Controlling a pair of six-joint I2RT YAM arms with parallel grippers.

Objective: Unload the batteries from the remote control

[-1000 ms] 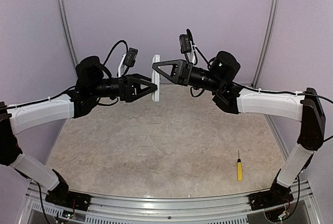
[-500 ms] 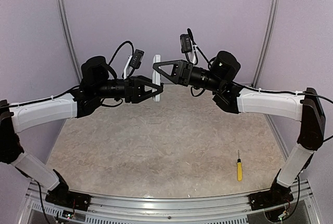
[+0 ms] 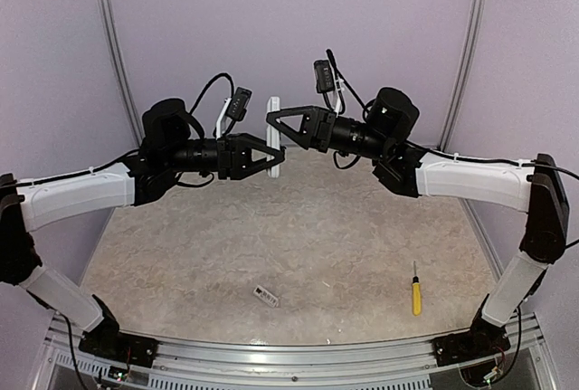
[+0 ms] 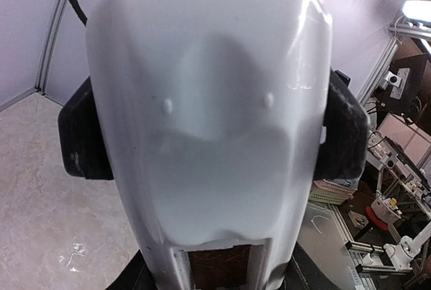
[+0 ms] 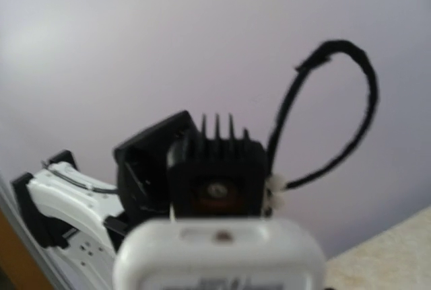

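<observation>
The remote control, slim and white, stands upright in the air between both arms. My left gripper is shut on its lower part. In the left wrist view its white back fills the frame, with the dark reddish recess at the bottom edge. My right gripper straddles the upper part, and its black fingers flank the remote's sides. How tightly they close does not show. The right wrist view has the remote's blurred white end. The batteries are hidden.
A yellow-handled screwdriver lies on the table at the front right. A small pale oblong piece with dark marks lies near the front middle, too small to identify. Purple walls close in the back and sides.
My left gripper moved right to the remote and shut on its lower part. The small pale piece now lies on the table where nothing lay before. The right arm stayed in place.
</observation>
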